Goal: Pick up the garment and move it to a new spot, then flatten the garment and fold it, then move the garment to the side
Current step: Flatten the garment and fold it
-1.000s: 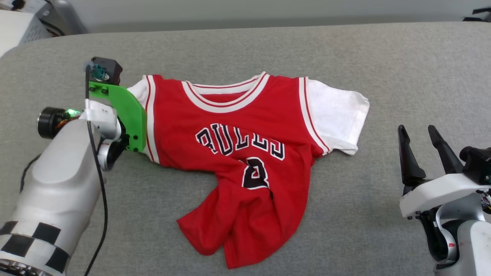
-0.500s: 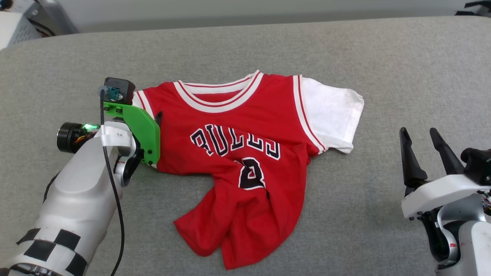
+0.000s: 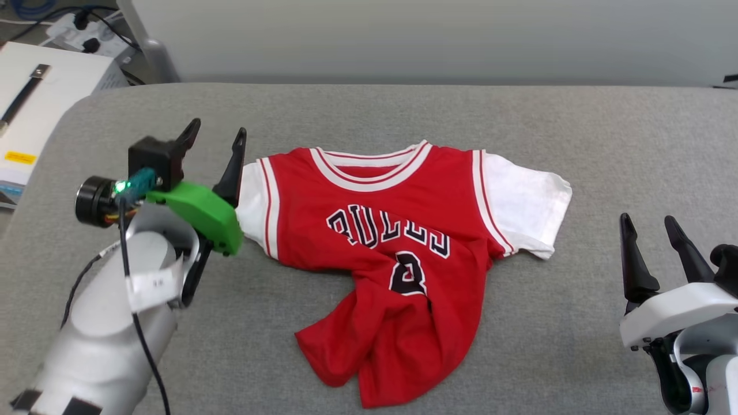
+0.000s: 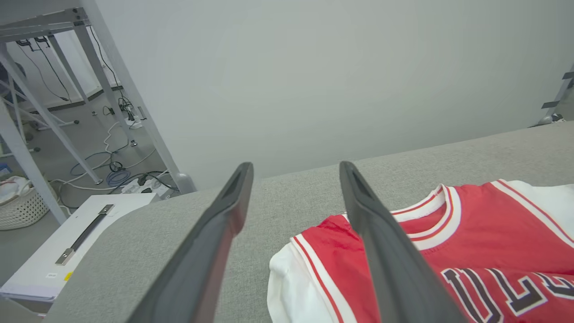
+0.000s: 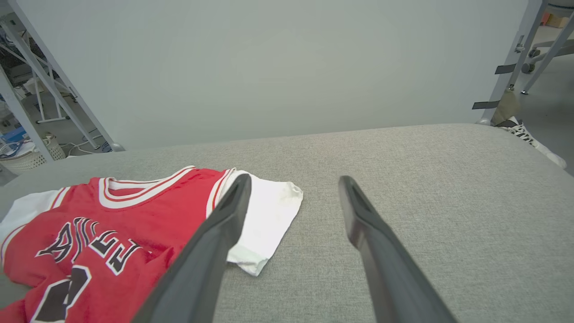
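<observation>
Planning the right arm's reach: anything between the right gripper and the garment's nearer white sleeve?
Nothing. In the head view only bare grey padded surface lies between the right gripper and the white sleeve of the garment. The right wrist view agrees.

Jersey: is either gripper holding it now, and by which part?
Nothing is held. The left gripper is beside the jersey at its white sleeve, jaws open; the right gripper is open, off to the side.

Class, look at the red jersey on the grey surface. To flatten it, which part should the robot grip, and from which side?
Grip the garment at its bunched lower hem, coming from the robot's near side. The collar lies flat, but the lower body is twisted into folds whose edges point towards the robot. The left hand and right hand are open.
</observation>
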You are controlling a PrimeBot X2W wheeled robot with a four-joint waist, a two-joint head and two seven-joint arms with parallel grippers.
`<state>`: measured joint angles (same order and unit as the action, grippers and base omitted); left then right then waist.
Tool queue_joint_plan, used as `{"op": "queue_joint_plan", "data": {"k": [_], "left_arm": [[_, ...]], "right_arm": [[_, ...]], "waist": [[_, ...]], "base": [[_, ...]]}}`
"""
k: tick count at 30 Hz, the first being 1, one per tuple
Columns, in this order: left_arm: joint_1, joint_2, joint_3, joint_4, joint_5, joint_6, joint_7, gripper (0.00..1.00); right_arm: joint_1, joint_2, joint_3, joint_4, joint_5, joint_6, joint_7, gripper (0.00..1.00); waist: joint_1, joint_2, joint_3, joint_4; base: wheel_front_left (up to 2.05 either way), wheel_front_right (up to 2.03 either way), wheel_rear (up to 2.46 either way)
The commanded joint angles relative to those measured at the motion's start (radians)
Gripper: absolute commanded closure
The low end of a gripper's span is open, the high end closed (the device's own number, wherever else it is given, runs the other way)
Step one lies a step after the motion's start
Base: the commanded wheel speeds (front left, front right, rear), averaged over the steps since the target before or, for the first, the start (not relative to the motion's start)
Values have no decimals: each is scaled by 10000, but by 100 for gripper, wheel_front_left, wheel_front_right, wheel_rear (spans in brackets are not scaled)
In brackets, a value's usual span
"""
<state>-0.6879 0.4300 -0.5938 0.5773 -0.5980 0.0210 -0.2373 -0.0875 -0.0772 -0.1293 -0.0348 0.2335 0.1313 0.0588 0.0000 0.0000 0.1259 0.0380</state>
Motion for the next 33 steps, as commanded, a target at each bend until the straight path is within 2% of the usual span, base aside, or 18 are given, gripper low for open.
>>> {"op": "queue_joint_plan", "data": {"k": [1,7,10,13,16,20,24,28,31,33], "left_arm": [[553,113,158,-502,93,192,-144,0],[2696,-68,1226,-3187,495,957,-239,0],[3962,-464,1853,-4201,726,1253,-241,0],[4795,-803,2333,-4821,1006,1308,-242,0],[5141,-932,2544,-4991,1328,1133,-243,0],[5202,-1097,2845,-5027,1588,912,-243,0],[5079,-1245,3113,-5049,1819,665,-244,0],[4893,-1433,3336,-4965,2095,538,-244,0],[4778,-1635,3509,-4811,2216,638,-244,0],[4652,-1738,3539,-4778,2292,551,-244,0]], "right_arm": [[151,6,-41,-109,29,-6,39,0],[456,57,-145,-305,28,-6,95,0],[542,80,-159,-333,58,-6,102,0],[606,87,-203,-360,54,-6,213,0],[576,-226,53,-476,-161,-6,535,0],[239,-685,299,-622,-125,-6,1562,0],[-563,-1390,385,-445,-265,-6,3339,0],[-1805,-1813,472,122,-21,-6,5461,0],[-2703,-2267,598,746,-10,-6,6506,0],[-3305,-2585,661,1305,88,-6,6918,0]], "waist": [[0,0,-260,264],[0,0,-385,419],[0,0,-418,416],[0,0,-360,457],[0,0,-167,556],[0,0,145,678],[0,0,563,853],[0,0,1013,1105],[0,0,1291,1339],[0,0,1488,1548]], "base": [[0,0,0],[0,0,0],[0,0,0],[0,0,0],[0,0,0],[0,0,0],[0,0,0],[0,0,0],[0,0,0],[0,0,0]]}}
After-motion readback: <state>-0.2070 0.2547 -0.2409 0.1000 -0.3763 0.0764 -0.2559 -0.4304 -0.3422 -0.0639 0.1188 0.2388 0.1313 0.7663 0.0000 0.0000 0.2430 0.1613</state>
